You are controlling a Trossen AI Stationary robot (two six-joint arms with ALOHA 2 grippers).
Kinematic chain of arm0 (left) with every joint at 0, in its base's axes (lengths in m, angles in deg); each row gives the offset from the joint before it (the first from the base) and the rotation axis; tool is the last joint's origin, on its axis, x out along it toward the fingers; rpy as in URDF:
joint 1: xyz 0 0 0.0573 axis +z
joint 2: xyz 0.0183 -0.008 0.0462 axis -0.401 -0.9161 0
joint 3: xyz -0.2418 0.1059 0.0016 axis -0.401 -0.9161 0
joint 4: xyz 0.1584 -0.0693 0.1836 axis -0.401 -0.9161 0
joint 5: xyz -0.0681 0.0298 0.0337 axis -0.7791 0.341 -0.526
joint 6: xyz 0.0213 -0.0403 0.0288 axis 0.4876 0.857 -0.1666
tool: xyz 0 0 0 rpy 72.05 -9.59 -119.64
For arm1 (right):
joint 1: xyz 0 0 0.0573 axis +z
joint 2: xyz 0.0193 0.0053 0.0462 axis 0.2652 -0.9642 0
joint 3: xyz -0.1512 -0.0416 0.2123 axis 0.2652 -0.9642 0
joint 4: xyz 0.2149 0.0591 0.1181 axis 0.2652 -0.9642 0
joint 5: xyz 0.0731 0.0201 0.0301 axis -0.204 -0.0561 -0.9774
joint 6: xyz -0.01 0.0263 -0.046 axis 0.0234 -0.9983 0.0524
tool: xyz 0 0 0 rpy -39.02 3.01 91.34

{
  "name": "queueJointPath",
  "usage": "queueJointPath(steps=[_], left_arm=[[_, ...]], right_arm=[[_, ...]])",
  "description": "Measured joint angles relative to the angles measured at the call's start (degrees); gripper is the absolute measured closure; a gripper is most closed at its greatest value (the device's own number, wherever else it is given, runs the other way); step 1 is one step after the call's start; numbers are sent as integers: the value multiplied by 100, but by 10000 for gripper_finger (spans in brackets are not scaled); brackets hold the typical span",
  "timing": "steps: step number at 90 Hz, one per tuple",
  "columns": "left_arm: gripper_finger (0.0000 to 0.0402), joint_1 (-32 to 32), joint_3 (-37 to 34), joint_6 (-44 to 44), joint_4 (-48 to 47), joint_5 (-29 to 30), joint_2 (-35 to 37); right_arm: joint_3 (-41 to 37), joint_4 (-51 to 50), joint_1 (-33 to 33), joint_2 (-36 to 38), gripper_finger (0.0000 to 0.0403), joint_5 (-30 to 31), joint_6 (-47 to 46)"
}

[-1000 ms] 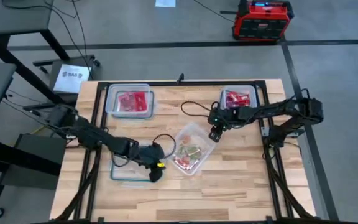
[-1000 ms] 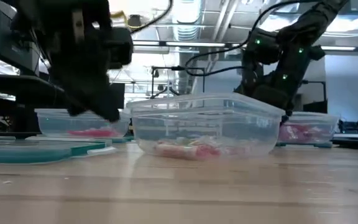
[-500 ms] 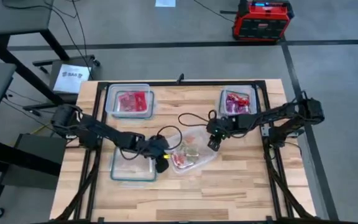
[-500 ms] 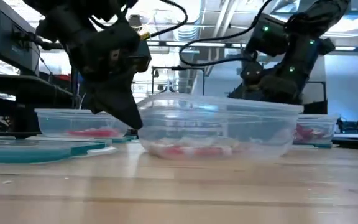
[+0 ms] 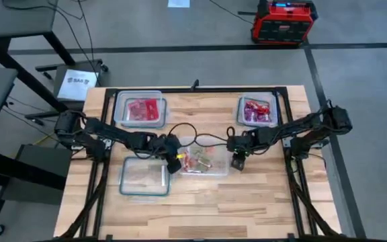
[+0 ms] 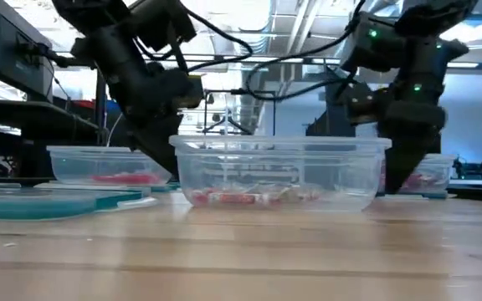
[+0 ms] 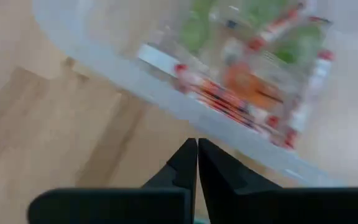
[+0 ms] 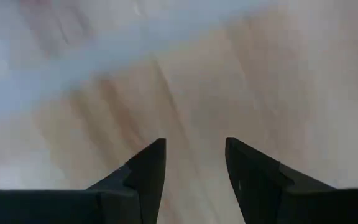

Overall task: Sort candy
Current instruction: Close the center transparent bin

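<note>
We see blurred candy in the tub (left pincer pressed together, right pincer spread).

Blurred candy wrappers, kinds unreadable

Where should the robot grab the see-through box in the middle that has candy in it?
Probably by its rim. The middle container sits flat and open-topped, with thin upright walls, so one finger could slip inside and one outside. The right gripper, fingers open, is just off the container's right wall, so coming down from above on that side looks easiest. The left gripper is shut at the opposite wall.
</note>
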Motion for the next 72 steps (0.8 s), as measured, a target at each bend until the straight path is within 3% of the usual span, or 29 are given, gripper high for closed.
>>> queueJointPath(steps=[12, 28, 44, 72], left_arm=[[402, -163, 361, -128, -1109, -33, 411], [402, -281, 792, -855, -2782, 33, 990], [386, 74, 784, -853, -3934, 225, 1155], [265, 625, 111, -1769, -3609, -259, 1102]], right_arm=[[30, -284, 46, 335, 251, 23, 104], [30, 136, 39, 537, 251, 34, 117], [30, 659, 139, 481, 251, 45, 115], [23, 861, 432, 19, 251, 75, -35]])
